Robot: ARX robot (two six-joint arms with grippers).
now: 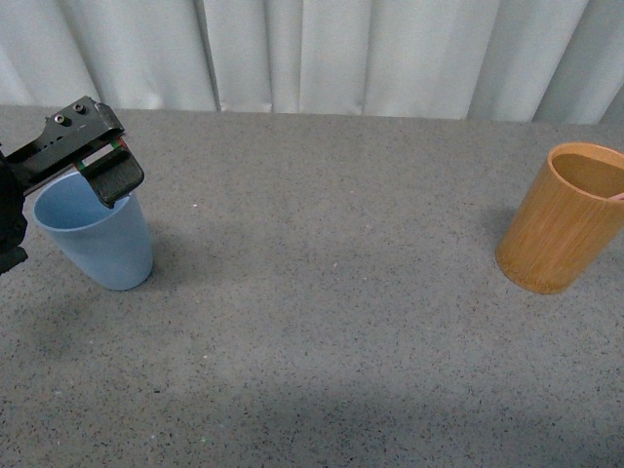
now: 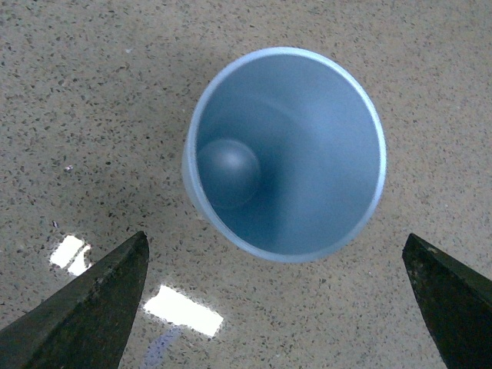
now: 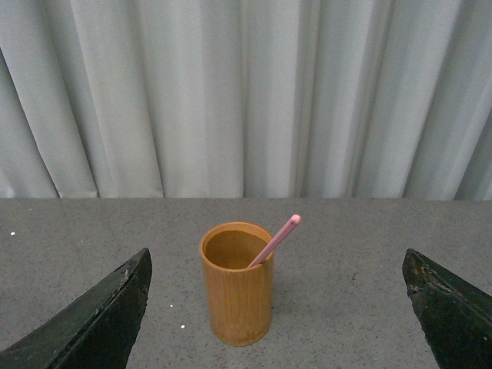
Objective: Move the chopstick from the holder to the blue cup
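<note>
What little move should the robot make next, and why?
Probably the right gripper should ease forward toward the chopstick: its jaws are open and empty, and the pink stick leans in the holder, apart from them. The blue cup is empty.

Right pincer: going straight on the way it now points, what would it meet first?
Probably the curtain behind the table, passing above the holder, with the chopstick leaning from its rim; distance unclear.

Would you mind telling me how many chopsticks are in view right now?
1. The pink chopstick leans in the holder at the table's right. The blue cup holds none, and the holder's depths are hidden.
</note>
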